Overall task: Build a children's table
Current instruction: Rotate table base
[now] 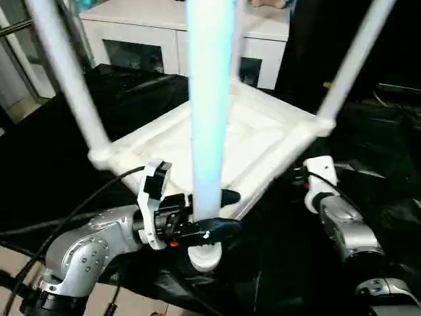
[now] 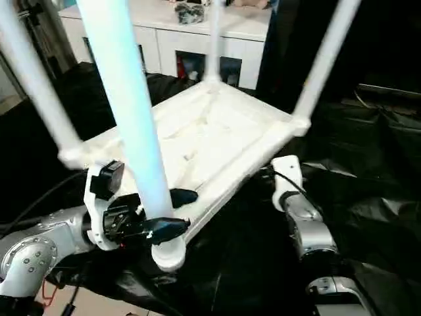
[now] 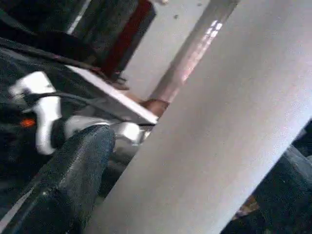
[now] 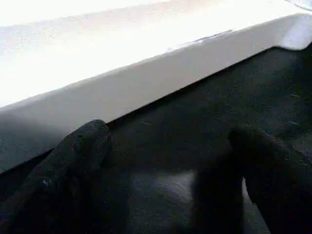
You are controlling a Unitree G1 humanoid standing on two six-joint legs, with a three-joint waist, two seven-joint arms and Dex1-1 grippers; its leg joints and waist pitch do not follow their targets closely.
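Legs [image 1: 209,105] of children's table [image 1: 256,141] cut off above

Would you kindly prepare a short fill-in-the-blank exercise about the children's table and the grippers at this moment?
1. The children's table lies upside down, its legs pointing ____.
2. The left gripper has a finger on each side of the nearest ____.
3. The right gripper is ____, holding nothing, beside the tabletop's edge.
4. The table rests on a ____ cloth.

Missing words: up; leg; open; black

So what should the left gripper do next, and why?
Probably close on the near leg. The left gripper has its fingers either side of it just above the corner socket, open, while the right gripper sits open beside the tabletop's edge.
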